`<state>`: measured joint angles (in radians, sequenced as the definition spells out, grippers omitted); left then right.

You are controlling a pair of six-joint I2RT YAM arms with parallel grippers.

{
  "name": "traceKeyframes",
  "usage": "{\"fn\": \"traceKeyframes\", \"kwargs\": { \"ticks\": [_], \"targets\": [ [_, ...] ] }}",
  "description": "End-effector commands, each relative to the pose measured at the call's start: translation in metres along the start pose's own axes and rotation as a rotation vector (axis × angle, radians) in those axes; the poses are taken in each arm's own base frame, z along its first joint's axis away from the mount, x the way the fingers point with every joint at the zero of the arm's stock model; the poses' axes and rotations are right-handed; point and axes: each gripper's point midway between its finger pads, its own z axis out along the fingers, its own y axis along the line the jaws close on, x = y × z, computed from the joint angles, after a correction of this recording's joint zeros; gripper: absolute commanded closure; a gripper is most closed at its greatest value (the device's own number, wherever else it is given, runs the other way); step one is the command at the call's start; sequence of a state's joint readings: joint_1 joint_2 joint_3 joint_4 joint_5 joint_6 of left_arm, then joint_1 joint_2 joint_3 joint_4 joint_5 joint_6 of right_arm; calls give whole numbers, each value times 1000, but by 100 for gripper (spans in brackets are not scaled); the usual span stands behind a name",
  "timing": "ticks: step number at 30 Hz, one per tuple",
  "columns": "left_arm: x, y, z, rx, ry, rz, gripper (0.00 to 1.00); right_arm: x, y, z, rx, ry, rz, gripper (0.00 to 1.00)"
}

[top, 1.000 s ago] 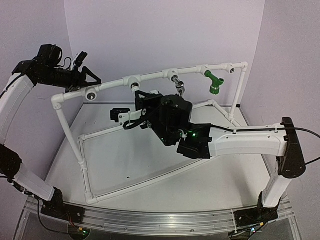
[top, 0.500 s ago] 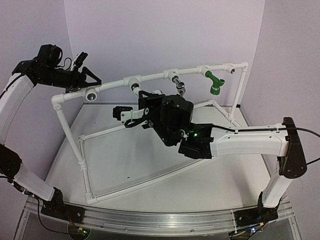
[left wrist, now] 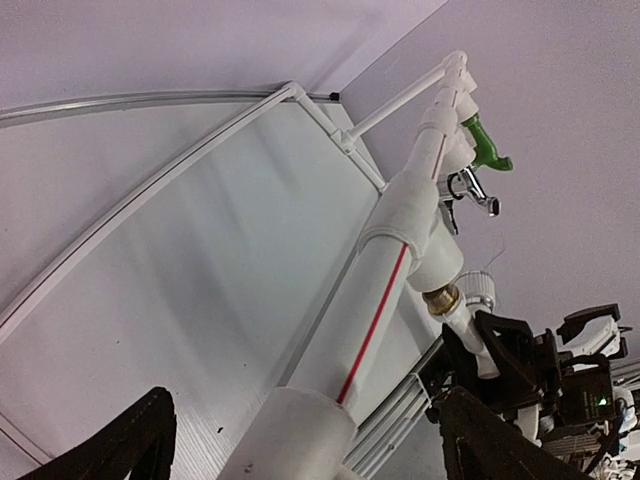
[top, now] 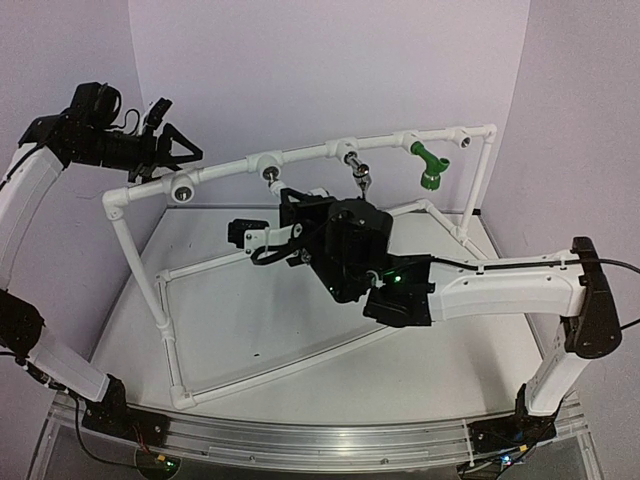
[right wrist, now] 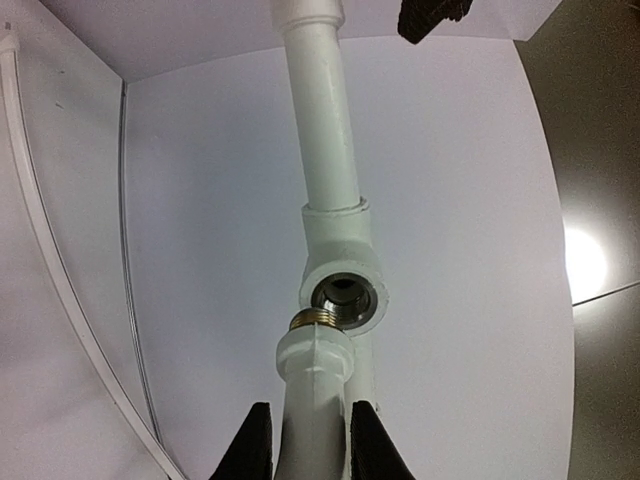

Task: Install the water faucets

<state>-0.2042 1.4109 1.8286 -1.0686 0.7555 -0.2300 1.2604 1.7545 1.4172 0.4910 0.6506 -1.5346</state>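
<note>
Faucet [right wrist: 316,362] (spout cut off) sits in right pincer [right wrist: 312,425], just beside socket [right wrist: 343,293].

White faucet [right wrist: 315,385]: body runs off the right wrist view at 6 o'clock, spout unseen. Right pincer [right wrist: 311,412] clamps it, fingers cropped there too. In the top view the faucet is too small to make out. Dark shape [right wrist: 432,15] at 1 o'clock, cut by the top edge, unidentifiable. Left pincer [left wrist: 305,400] fingers cropped at 7 and 5 o'clock; pipe frame [left wrist: 395,240] blurs toward 6.
</note>
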Motion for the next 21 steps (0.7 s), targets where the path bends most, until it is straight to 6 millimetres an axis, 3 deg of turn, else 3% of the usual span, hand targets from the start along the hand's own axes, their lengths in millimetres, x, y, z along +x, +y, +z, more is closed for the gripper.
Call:
{"fn": "traceKeyframes", "kwargs": {
  "ticks": [1, 7, 21],
  "targets": [
    [-23, -39, -30, 34, -99, 73, 4, -23, -63, -32, 109, -134, 158, 100],
    [-30, -71, -47, 133, -153, 157, 0, -50, -80, -31, 135, -196, 222, 100],
    [-9, -91, -51, 215, -154, 234, 1, -91, -94, 0, 201, -227, 235, 100]
  ]
}}
